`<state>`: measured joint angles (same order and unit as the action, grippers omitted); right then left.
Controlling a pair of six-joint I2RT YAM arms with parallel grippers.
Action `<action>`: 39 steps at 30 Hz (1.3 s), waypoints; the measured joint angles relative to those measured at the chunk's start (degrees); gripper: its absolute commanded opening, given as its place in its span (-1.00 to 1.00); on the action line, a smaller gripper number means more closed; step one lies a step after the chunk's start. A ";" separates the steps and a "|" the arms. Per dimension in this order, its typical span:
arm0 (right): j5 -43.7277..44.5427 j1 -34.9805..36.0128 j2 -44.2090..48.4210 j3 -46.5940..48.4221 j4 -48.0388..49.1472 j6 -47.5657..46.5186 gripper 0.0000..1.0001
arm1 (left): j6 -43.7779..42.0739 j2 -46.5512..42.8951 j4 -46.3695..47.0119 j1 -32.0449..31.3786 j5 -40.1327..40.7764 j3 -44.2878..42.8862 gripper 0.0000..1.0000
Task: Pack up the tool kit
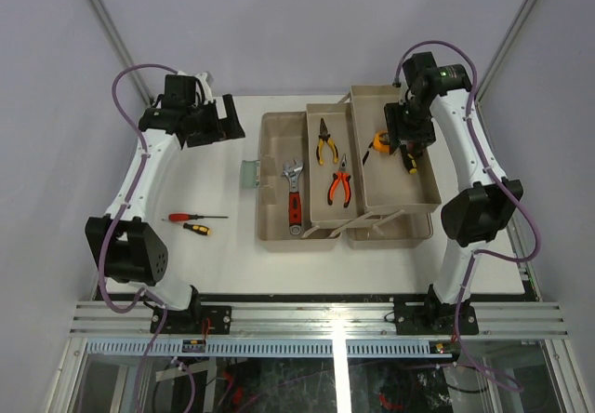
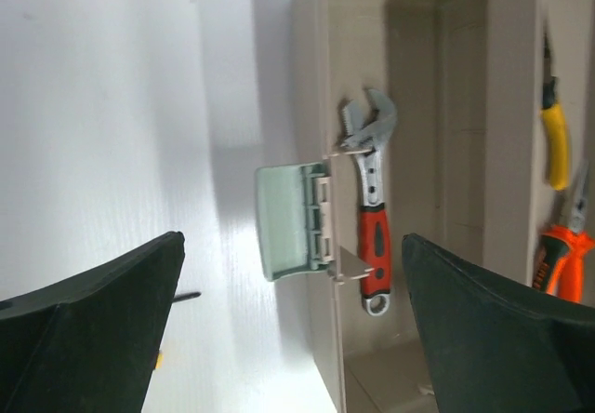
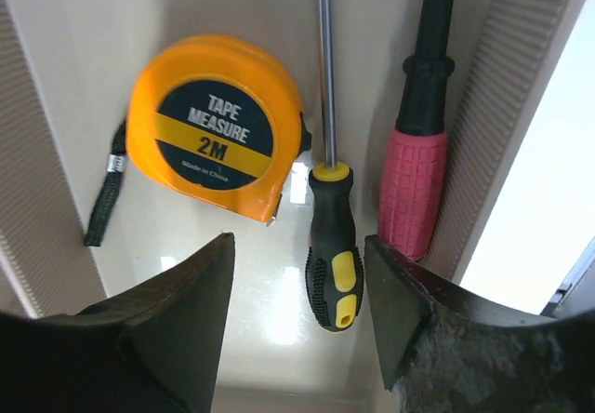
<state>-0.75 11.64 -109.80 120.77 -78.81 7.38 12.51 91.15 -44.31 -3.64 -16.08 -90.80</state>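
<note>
Yellow-and-black rubber marks the handle of the screwdriver (image 3: 333,283) that lies flat on the tray floor, directly between the fingers of the right end effector (image 3: 299,255). Those fingers are spread wide and grip nothing. I judge this to be the letting-go of a packed tool. The best move is a straight lift: the tape measure (image 3: 214,139) sits just to the end effector's left, a pink-handled screwdriver (image 3: 414,190) just to its right, and the ribbed tray wall (image 3: 37,153) crowds its fingers.

The left end effector (image 2: 290,238) is also spread and empty above the table (image 1: 223,264). The toolbox latch (image 2: 288,222) is straight ahead of it, with the wrench (image 2: 372,218) just beyond. A red screwdriver (image 1: 191,217) and a small yellow-tipped one (image 1: 197,229) lie unpacked on the table, back toward that arm's base. They are probably next.
</note>
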 measured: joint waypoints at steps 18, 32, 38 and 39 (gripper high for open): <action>-5.88 0.00 4.11 12.70 1.95 0.42 0.38 | 21.88 0.04 -6.71 20.39 17.20 23.17 1.00; -6.45 0.04 4.66 12.44 0.55 1.95 0.33 | 36.61 3.69 -6.05 24.50 18.25 27.65 0.92; -6.47 0.37 5.88 12.44 0.42 2.73 0.31 | 37.62 9.25 -5.29 24.94 18.60 25.49 0.60; -6.47 0.46 6.08 12.44 0.39 2.75 0.31 | 37.81 9.75 -5.29 24.94 18.58 25.20 0.57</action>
<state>-7.22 12.10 -103.72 133.21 -78.41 10.13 50.33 100.90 -49.60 21.30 2.50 -65.60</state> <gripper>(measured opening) 0.662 0.848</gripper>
